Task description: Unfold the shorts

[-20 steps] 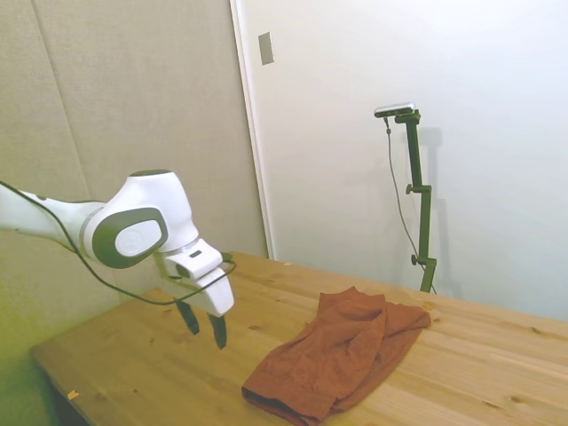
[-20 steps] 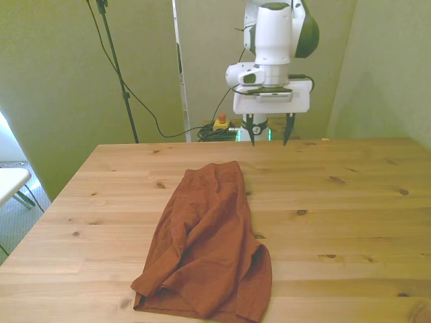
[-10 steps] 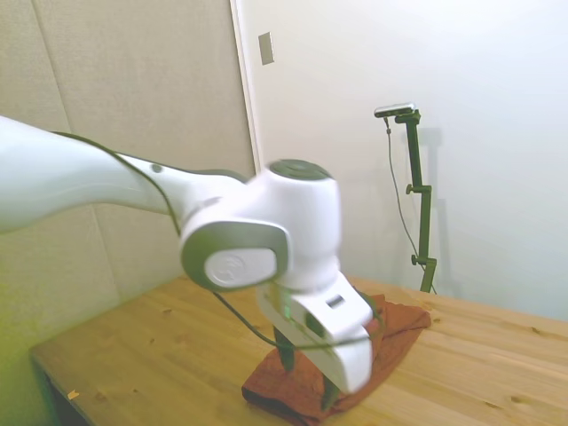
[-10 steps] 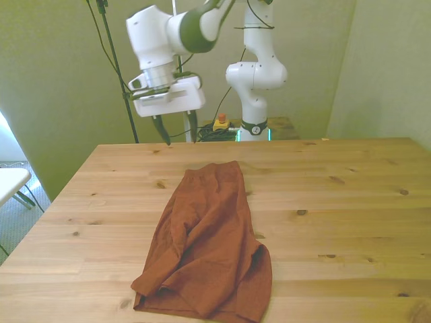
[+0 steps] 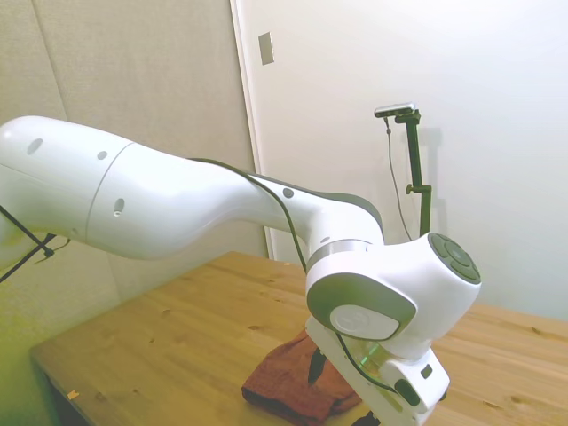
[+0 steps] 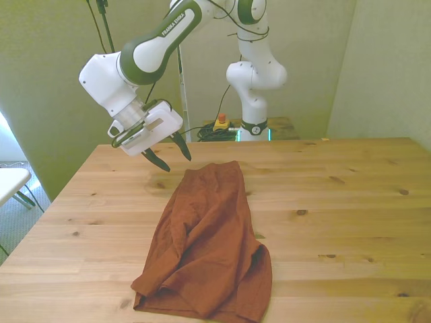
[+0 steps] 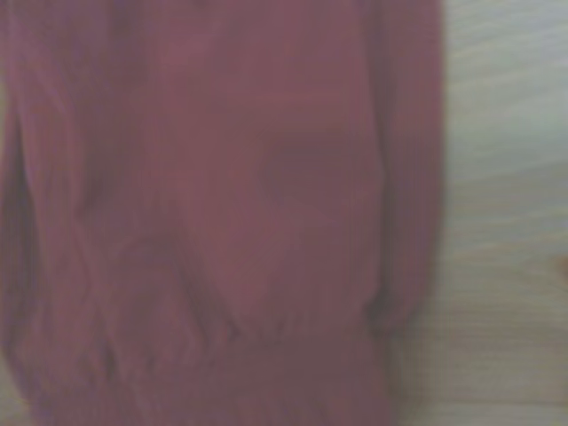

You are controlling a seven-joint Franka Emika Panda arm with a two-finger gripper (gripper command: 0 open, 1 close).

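The white arm's gripper (image 6: 168, 155) has swung lower toward the front view's left, fingers spread and empty, above the wooden counter (image 6: 350, 202) beside the folded rust-orange fabric shorts (image 6: 209, 242).

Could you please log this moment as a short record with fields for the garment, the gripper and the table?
garment: shorts, rust-orange, folded and rumpled, lying flat
gripper: gripper open, empty, tilted, in the air above the table near the shorts' far end, toward the front view's left
contact: none seen
table: wooden table, shorts near the front view's middle
task state: not yet unfolded
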